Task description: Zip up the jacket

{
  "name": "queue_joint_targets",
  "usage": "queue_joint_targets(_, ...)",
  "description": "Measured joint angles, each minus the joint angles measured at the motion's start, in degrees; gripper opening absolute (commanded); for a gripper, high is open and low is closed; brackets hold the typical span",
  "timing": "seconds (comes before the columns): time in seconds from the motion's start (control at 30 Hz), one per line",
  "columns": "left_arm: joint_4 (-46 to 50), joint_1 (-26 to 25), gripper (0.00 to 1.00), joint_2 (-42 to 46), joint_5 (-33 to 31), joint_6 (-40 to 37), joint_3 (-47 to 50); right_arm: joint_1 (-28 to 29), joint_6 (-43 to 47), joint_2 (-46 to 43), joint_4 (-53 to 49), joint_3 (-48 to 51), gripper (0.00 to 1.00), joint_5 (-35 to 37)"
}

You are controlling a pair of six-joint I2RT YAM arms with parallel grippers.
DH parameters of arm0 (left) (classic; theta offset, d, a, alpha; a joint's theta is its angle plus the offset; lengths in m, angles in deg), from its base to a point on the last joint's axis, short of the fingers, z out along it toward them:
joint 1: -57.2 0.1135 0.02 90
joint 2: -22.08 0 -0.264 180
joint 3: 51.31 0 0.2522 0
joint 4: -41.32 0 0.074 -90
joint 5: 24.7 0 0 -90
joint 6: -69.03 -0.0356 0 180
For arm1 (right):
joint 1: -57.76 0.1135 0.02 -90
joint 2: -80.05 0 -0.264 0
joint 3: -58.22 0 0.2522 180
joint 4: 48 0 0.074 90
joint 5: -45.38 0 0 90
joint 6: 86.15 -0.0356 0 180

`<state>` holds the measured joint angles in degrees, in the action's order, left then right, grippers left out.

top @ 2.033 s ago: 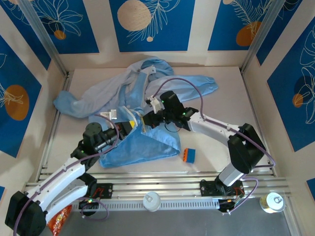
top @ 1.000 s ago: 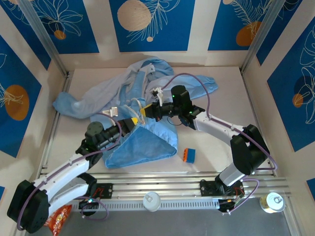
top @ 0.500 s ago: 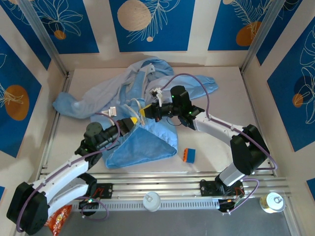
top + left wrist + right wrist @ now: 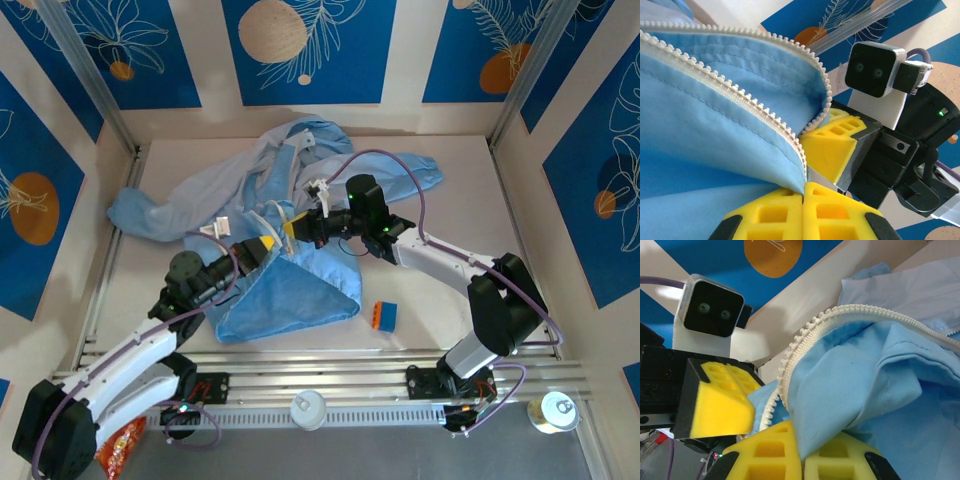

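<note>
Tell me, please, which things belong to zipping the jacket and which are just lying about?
Job: jacket, its zipper, left gripper and right gripper, both shut on the fabric.
Lying about: blue-and-orange block, white round object, metal can, orange packet.

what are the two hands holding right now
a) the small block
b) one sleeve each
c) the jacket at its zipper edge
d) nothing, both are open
c: the left hand and the right hand are each shut on the jacket fabric right by the zipper teeth, while the block lies untouched beside the jacket.
</note>
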<state>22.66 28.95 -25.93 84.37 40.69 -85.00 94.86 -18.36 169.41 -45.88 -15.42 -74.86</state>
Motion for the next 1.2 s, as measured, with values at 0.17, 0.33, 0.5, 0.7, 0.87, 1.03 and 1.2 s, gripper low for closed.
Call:
queue_joint_targets(0.17,-2.27,0.0,0.0,-2.43,0.44,1.31,0.57,0.07,0.0,0.04,0.02,0.0,0.0,-0.02)
queue_joint_targets(0.33,-4.11,0.02,0.0,-3.02,0.76,2.16,1.14,0.07,0.0,0.11,0.0,0.0,0.0,0.0)
queue_joint_targets(0.5,-5.11,0.02,0.0,-3.02,0.87,2.78,1.49,0.07,0.0,0.11,0.0,0.0,0.0,0.0)
queue_joint_targets(0.7,-5.75,0.02,0.0,-3.02,0.87,3.08,2.01,0.07,0.0,0.11,0.0,0.0,0.0,0.0)
queue_joint_targets(0.87,-6.19,0.02,0.0,-2.95,0.87,4.02,2.49,0.11,0.0,0.15,0.0,0.0,0.0,0.0)
queue_joint_targets(1.03,-6.32,0.02,0.0,-2.69,0.87,4.31,2.71,0.42,0.02,0.74,0.0,-0.04,0.0,-0.02)
queue_joint_targets(1.2,-7.52,0.02,0.0,-2.69,0.85,4.81,3.13,0.44,0.04,1.01,-0.02,-0.11,0.0,0.0)
